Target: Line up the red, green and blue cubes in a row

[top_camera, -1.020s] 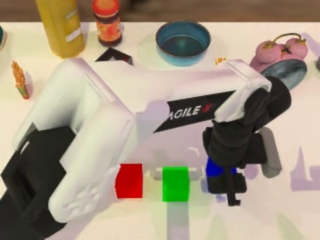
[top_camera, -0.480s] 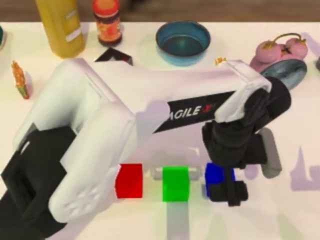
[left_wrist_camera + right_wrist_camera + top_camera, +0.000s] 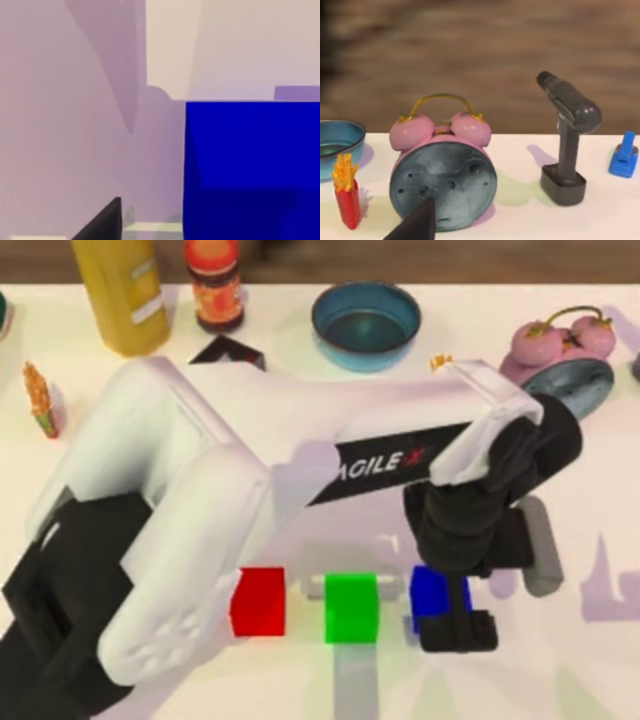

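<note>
Behind the cubes, blue bowl (image 3: pixel 365 325)

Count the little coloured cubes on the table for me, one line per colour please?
Red cube: 1
Green cube: 1
Blue cube: 1
Total: 3 cubes, lying in a row along the near side of the table, the blue one under the left gripper.
</note>
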Robot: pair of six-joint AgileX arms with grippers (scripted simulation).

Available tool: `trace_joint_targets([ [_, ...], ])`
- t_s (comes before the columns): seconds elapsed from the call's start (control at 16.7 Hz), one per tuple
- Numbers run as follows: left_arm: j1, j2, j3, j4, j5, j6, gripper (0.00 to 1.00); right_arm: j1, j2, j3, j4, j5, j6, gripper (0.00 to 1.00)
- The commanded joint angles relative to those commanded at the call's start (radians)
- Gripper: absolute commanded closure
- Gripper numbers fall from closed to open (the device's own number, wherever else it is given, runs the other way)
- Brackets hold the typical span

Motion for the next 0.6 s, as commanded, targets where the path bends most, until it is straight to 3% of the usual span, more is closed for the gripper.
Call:
trace_joint_targets([
  [0.6,0.019,-0.038,0.212,-0.250,0.000,-0.002,0.00,0.000,0.000,0.000,0.000,0.000,0.000,0.00],
])
